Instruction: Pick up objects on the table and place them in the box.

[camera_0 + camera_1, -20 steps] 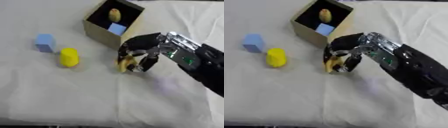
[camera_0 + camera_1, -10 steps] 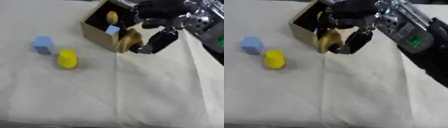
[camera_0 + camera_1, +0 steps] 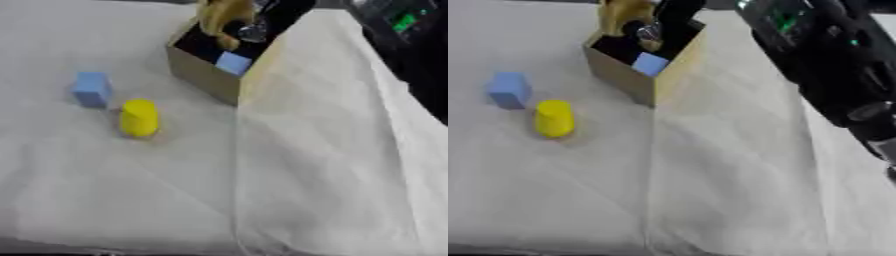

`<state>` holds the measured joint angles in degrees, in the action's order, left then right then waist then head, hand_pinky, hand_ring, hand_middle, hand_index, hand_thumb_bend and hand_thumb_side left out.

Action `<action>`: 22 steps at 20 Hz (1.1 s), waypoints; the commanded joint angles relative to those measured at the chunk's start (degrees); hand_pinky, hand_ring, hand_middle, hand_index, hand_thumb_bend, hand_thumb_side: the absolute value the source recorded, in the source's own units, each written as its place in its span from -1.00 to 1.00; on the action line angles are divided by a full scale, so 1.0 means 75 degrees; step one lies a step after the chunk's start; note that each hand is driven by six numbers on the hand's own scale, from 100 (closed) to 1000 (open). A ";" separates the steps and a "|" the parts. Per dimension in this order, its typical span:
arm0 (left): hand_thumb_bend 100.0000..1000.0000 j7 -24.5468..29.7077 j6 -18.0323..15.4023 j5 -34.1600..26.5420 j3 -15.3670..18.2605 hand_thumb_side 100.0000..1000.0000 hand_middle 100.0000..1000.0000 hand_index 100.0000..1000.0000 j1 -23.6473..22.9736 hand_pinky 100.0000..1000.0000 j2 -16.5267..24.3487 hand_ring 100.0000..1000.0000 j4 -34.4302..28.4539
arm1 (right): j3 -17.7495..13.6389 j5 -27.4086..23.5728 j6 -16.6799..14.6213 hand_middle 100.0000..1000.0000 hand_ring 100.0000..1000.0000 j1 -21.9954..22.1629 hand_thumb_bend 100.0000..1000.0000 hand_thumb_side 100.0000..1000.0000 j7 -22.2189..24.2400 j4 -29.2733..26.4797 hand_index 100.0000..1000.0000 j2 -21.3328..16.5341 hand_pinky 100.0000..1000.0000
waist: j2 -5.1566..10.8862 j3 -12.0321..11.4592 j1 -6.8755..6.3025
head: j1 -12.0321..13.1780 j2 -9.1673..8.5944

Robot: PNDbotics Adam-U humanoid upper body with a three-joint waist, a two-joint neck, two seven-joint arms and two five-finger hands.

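A cardboard box (image 3: pixel 203 76) stands open at the back of the table, and a small blue cube (image 3: pixel 233 63) lies inside it. My right hand (image 3: pixel 273 14) hangs over the box's opening, fingers curled on a tan-yellow object (image 3: pixel 222 16) that sits just above the rim. A blue cube (image 3: pixel 91 88) and a yellow cylinder (image 3: pixel 138 117) rest on the white cloth left of the box. No view shows my left hand.
My black right forearm (image 3: pixel 833 65) crosses the upper right, above the table's right side. The white cloth (image 3: pixel 289 175) has a long fold running from the box toward the front edge.
My right hand has lifted the tan-yellow object off the cloth and carried it up and back until it is over the box. The cube and cylinder have not moved.
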<state>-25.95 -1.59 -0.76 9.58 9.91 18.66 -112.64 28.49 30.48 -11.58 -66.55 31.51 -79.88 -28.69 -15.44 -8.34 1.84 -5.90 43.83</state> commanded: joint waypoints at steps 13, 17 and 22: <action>-0.44 0.0047 -0.0015 -0.0071 -0.0018 0.14 0.10 0.43 0.0116 0.32 0.0161 0.19 -0.0090 | -0.0498 0.2036 -0.1338 0.45 0.72 -0.0291 -0.74 -1.00 -0.0914 0.2831 0.70 0.0961 0.74 | 0.0008 -0.0080 -0.0054 | -0.0059 -0.0052; -0.44 0.0054 -0.0014 -0.0075 -0.0019 0.14 0.10 0.43 0.0113 0.32 0.0156 0.19 -0.0087 | -0.0563 0.2116 -0.1416 0.65 0.84 -0.0293 -0.76 -0.96 -0.0778 0.2867 0.83 0.0995 0.80 | 0.0010 -0.0081 -0.0061 | -0.0059 -0.0045; -0.44 0.0057 -0.0015 -0.0076 -0.0018 0.14 0.10 0.43 0.0109 0.32 0.0157 0.19 -0.0085 | -0.0626 0.2193 -0.1321 0.68 0.86 -0.0273 -0.73 -0.96 -0.0863 0.2752 0.85 0.0943 0.81 | 0.0019 -0.0070 -0.0060 | -0.0037 -0.0034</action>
<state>-25.67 -1.63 -1.06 9.38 10.19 18.66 -112.63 24.61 46.52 -21.66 -67.51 25.26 -58.04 -20.82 -16.33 -8.85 1.72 -6.21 43.82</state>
